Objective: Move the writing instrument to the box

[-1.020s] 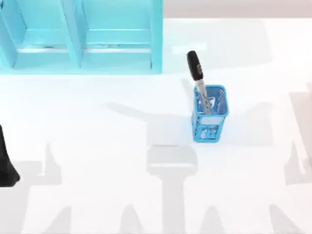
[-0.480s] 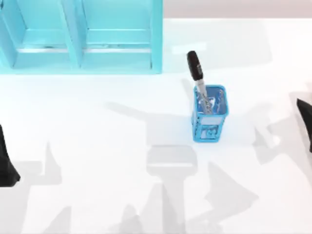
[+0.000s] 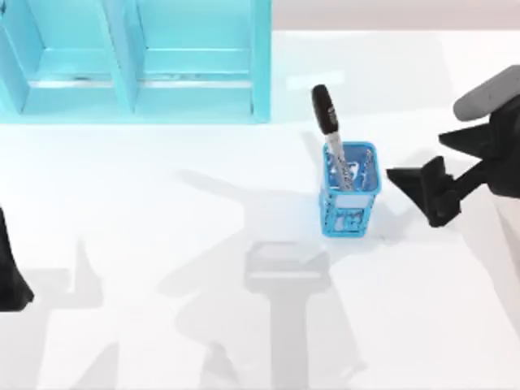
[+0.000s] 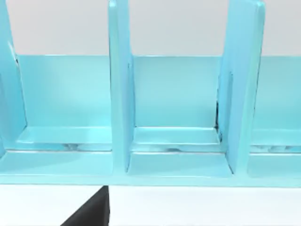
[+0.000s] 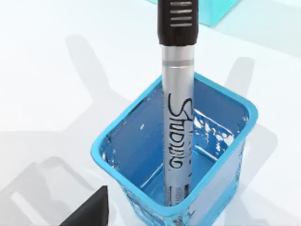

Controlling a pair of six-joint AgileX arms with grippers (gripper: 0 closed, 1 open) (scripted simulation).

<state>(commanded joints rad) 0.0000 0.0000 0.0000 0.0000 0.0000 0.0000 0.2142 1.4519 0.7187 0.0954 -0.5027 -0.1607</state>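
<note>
Top view: the writing instrument [image 3: 331, 136] is standing tilted in the small blue cup [image 3: 350, 201], right of the tabletop's centre, black cap leaning toward the box [image 3: 134, 61] at the far left corner. The right gripper [image 3: 443, 175] is hovering beside the cup, fingers spread, holding nothing. The left gripper [image 3: 12, 280] is sitting at the left edge; its fingers I cannot tell. The marker is looking light, rigid and slick, so the ribbed cap [image 5: 178, 19] seems the best hold.

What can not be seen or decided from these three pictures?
- Pen: its cap top is cut off by the right wrist view's edge.
- Left gripper: cut off by the top view's left edge, only one fingertip seen.
- Light blue box: its far part is cut off by the top view's edge.
</note>
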